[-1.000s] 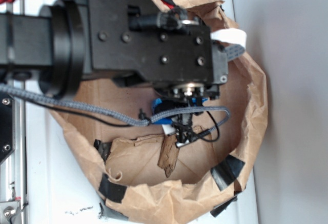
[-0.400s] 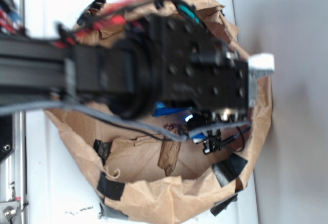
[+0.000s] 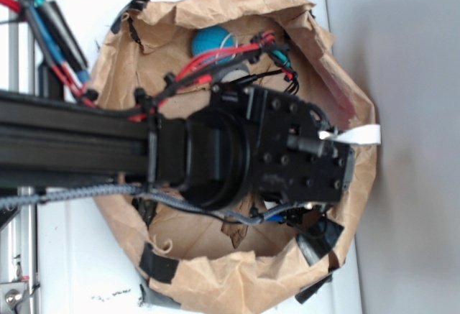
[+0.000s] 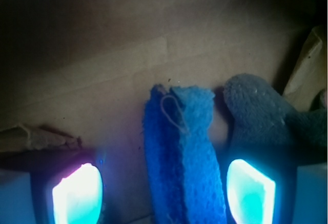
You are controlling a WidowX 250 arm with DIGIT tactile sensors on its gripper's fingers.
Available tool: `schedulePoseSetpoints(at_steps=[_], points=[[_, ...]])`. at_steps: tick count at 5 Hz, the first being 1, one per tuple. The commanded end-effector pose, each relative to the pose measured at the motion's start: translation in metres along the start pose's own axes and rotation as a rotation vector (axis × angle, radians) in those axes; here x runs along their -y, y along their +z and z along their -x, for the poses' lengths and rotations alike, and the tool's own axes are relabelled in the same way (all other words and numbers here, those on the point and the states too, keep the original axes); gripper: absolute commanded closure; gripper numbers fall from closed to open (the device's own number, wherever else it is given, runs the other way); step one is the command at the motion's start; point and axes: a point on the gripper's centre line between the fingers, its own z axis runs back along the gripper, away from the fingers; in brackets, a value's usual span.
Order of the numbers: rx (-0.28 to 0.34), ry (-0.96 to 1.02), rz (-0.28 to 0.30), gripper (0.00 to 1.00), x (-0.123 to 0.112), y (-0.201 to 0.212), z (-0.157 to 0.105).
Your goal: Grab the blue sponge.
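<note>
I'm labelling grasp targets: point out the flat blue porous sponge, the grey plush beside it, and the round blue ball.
Blue sponge point(image 4: 184, 157), wrist view, on its porous face.
Grey plush point(image 4: 256, 114), wrist view, on its fuzzy top.
Blue ball point(image 3: 210, 42), exterior view, on its exposed upper side.

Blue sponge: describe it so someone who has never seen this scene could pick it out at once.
Look inside the brown paper bag, on its floor under the gripper. In the wrist view the blue sponge lies between the two glowing fingers, a flat porous slab. The grey plush beside it is fuzzy and dark; the blue ball is round.
</note>
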Motion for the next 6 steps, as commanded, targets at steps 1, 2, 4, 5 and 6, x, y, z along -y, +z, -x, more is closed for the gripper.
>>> schedulePoseSetpoints(at_steps=[1, 2, 4, 5, 6], points=[[0.040, 0.012, -0.026, 1.00, -0.012, -0.003, 0.002], [0.084, -0.004, -0.011, 1.00, -0.020, 0.008, 0.006], [0.147, -0.003, 0.127, 1.00, -0.038, 0.057, 0.018], [0.158, -0.022, 0.219, 1.00, -0.054, 0.082, 0.028], [0.190, -0.040, 0.290, 1.00, -0.065, 0.095, 0.040]])
